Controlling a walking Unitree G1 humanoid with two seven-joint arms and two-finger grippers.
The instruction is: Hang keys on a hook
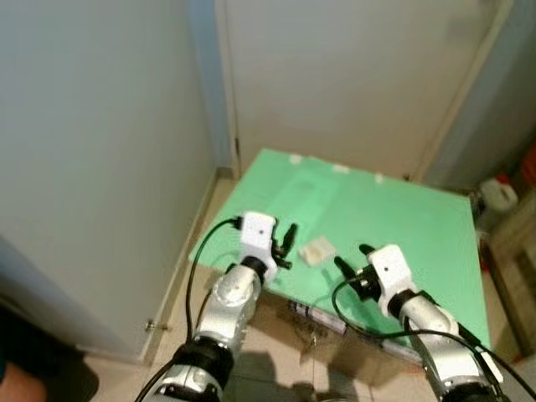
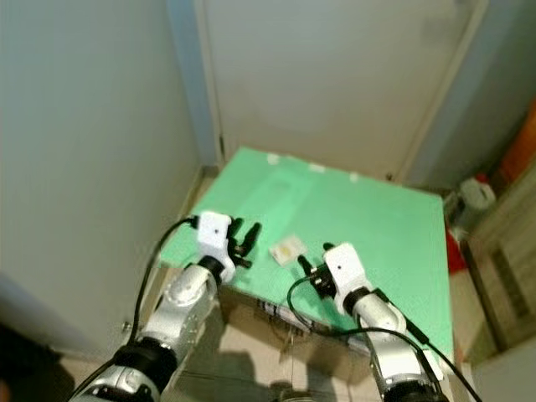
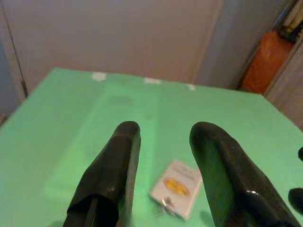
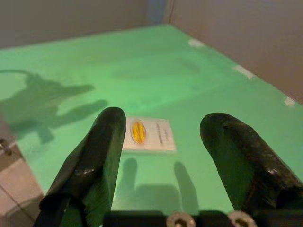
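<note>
Your keys lie flat on the green board, between both empty grippers.

From the head views, you see the white key tag (image 1: 317,250) lying flat on the green board (image 1: 402,226), near its front edge, long axis running near-left to far-right. Your left gripper (image 1: 288,243) hovers just left of it, arm bent and reaching forward; your right gripper (image 1: 352,258) hovers just right of it, angled inward. In your left wrist view, the fingers (image 3: 111,175) stand spread, holding nothing, with the tag and a small metal ring (image 3: 166,203) beyond them. In your right wrist view, the fingers (image 4: 94,161) are likewise spread and empty, the tag lying just ahead.
</note>
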